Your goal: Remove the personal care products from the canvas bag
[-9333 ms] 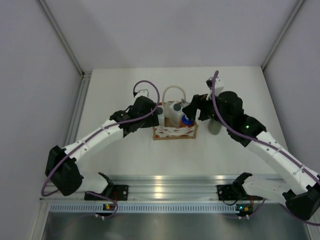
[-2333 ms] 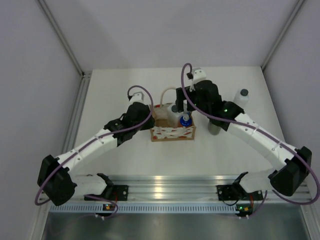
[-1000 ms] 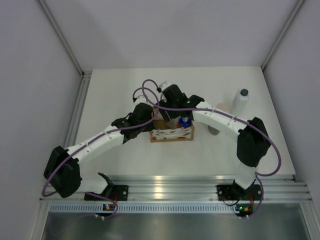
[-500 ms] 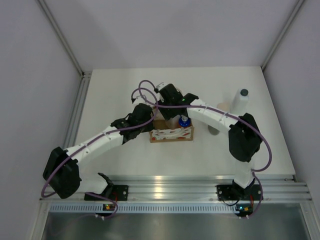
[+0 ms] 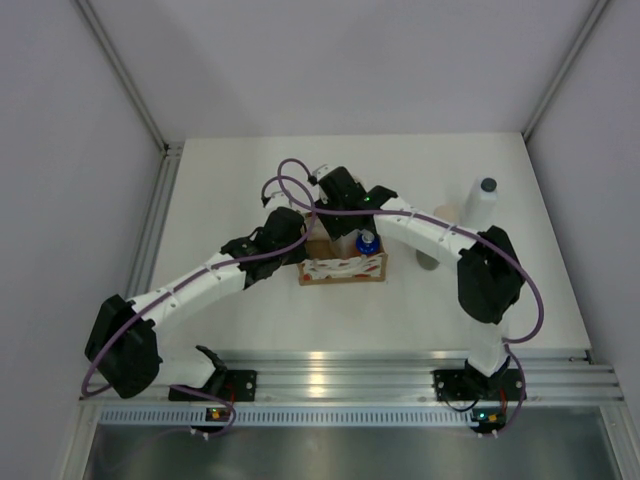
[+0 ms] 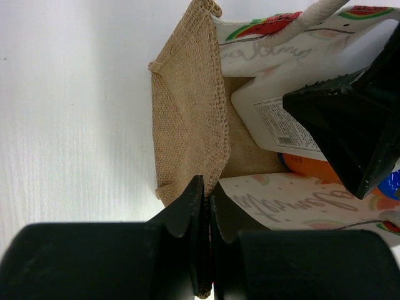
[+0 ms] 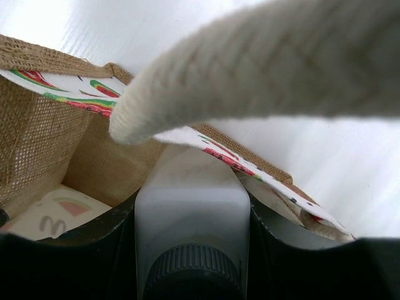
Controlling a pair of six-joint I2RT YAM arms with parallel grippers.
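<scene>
- Top external view: you have two of the four products out already. One white plastic bottle with a dark grey cap (image 5: 480,205) stands upright on the white table (image 5: 250,170), well to the right of the bag. The grey-green bottle (image 5: 429,261) sits nearer the bag's right end, partly hidden under the right arm.
- The small tan canvas bag (image 5: 343,266), with cream looped handles and a red-and-white printed band, stands upright mid-table between your two arms.
- Two products are inside it: a second white bottle (image 7: 190,187), also grey-capped, and the orange bottle with a blue top (image 5: 368,241) beside it.
- Your left gripper (image 6: 203,187) has its fingers pressed together on the bag's rim at a corner, pinning the bag in place.
- Your right gripper (image 7: 190,231) reaches in under a cream rope handle (image 7: 250,69), its fingers lying against both flanks of the second white bottle near the cap.
- That bottle sits low between the burlap walls, not yet lifted.
- You look about halfway through. Raising this bottle clear of the handle comes next, then the orange one.
</scene>
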